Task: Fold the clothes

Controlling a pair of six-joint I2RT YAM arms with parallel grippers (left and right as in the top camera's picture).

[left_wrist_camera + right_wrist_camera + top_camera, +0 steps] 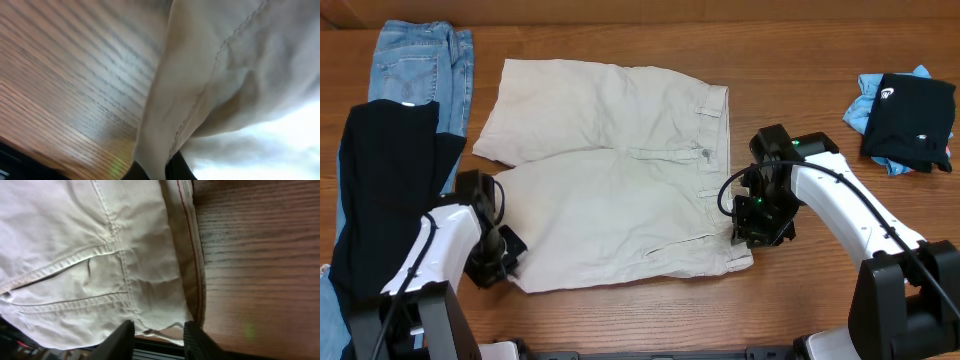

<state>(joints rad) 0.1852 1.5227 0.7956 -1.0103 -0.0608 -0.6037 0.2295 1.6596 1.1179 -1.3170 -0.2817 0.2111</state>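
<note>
The light beige cotton trousers (620, 190) lay lengthwise left to right on the wooden surface (650, 320), the left gripper (508, 252) closed on their hem corner, the right gripper (748, 230) half-open astride the waistband corner.

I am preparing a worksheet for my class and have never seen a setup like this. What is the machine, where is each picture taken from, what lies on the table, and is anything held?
This is a robot with a left arm and a right arm, each ending in a two-finger gripper, at a wooden table. The wide picture comes from a camera overhead. The two close-ups come from cameras on the wrists.

In the middle lie beige trousers, spread flat. Beside the left arm are jeans and a black garment. Far right is a blue and black pile.

The left gripper is shut on the trousers' edge. The right gripper is open, its fingers either side of the waistband corner.
</note>
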